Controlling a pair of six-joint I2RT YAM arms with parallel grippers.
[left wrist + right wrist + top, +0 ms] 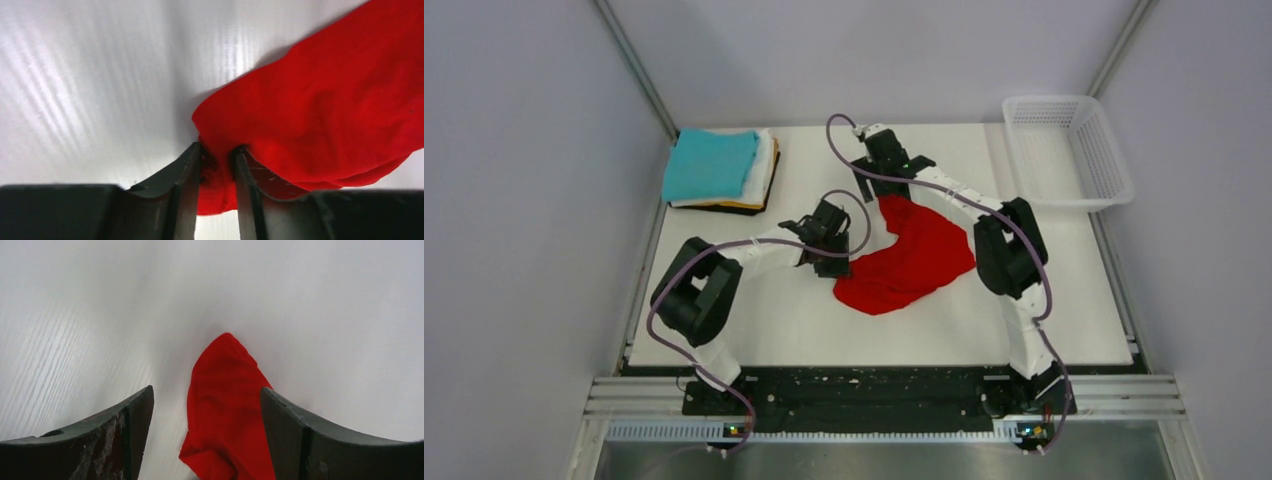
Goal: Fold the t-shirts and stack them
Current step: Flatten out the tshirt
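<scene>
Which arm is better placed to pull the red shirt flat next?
Left, probably. The left fingers are shut on an edge of the red shirt; the right fingers stand open astride a corner, gripping nothing.

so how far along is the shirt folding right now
Done: a folded stack with a teal shirt on top sits at the far left corner. In hand: the red shirt lies crumpled, left jaws shut on its left edge, right jaws open astride its far tip. Left: folding the red one and adding it to the stack.
</scene>
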